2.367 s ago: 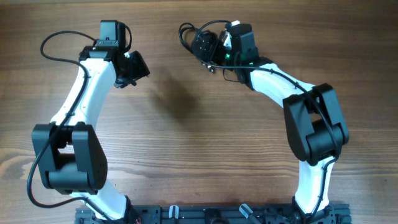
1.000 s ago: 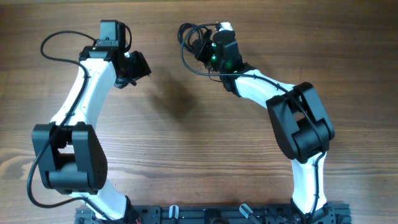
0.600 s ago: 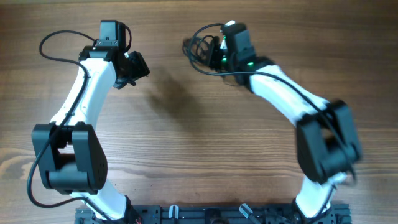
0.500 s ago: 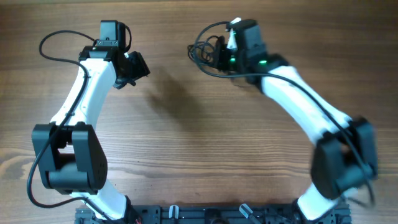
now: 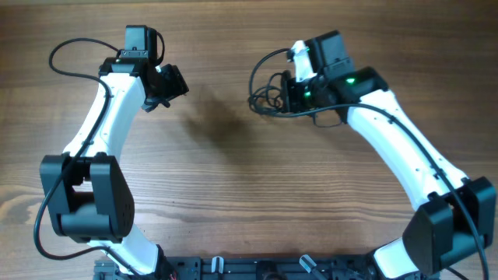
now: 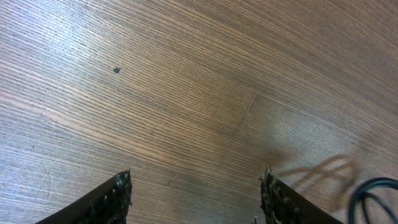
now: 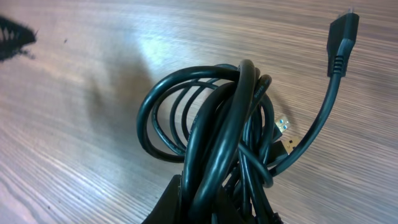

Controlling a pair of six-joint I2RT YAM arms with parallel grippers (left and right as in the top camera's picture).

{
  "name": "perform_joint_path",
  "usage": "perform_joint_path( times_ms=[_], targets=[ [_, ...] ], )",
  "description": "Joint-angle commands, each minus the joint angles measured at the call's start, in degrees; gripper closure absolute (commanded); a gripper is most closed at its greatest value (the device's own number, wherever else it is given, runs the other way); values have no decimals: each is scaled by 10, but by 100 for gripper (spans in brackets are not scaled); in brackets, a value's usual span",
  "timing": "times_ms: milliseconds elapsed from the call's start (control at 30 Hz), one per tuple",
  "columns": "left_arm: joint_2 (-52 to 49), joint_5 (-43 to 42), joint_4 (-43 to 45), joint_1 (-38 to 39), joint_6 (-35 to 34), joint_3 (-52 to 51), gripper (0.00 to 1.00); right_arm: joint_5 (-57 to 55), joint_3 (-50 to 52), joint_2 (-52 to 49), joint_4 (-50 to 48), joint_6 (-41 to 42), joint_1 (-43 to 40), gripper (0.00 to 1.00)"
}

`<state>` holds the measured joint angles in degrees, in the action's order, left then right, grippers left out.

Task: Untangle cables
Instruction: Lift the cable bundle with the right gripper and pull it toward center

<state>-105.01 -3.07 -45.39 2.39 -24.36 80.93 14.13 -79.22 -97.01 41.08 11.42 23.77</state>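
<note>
The cables (image 5: pixel 268 89) are a tangled bundle of thin black loops at the back middle of the table. My right gripper (image 5: pixel 294 92) is shut on the bundle's right side. In the right wrist view the cables (image 7: pixel 211 118) run between the right gripper's (image 7: pixel 230 199) jaws, a black plug (image 7: pixel 343 37) sticks up at the right, and a shadow lies on the wood beneath them. My left gripper (image 5: pixel 173 82) stands open to the bundle's left, apart from it. In the left wrist view the left gripper (image 6: pixel 196 193) has bare wood between its fingers, and a cable loop (image 6: pixel 373 193) shows at the right edge.
The wooden table (image 5: pixel 233 179) carries both arms. A thicker black wire (image 5: pixel 66 58) loops off the left arm at the back left. A dark rail (image 5: pixel 272 268) runs along the front edge. The left gripper's tip (image 7: pixel 12 37) shows at the top left of the right wrist view.
My right arm has swung to the right and a little toward the front, carrying the cable bundle with it. The left arm has stayed put, its jaws slightly wider.
</note>
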Motion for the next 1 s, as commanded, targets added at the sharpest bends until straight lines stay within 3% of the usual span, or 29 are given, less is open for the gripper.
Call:
perform_joint_path(
  times_ms=[0, 133, 333, 467, 500, 700, 733, 967],
  targets=[
    [-4, -5, 0, -3, -1, -3, 31, -4, -6, -32, -7, -23, 35, 96],
    [-4, -5, 0, -3, -1, -3, 31, -12, -6, -65, -28, -21, 65, 96],
    [-4, -5, 0, -3, -1, -3, 31, -12, -6, -106, -119, 54, 103, 95],
    [-4, -5, 0, -3, -1, -3, 31, 3, -6, -111, -136, 57, 109, 64],
    [-4, -5, 0, -3, -1, -3, 30, 10, -6, -111, -137, 57, 109, 48],
    [-4, -5, -1, -3, -1, -3, 30, 68, -6, -104, -136, 62, 90, 4],
    [-4, -5, -1, -3, -1, -3, 30, 70, -6, -101, -136, 72, 85, 0],
    [17, -12, -16, -2, 30, 7, 20, 70, -6, -81, -133, 148, 23, 0]
  ],
)
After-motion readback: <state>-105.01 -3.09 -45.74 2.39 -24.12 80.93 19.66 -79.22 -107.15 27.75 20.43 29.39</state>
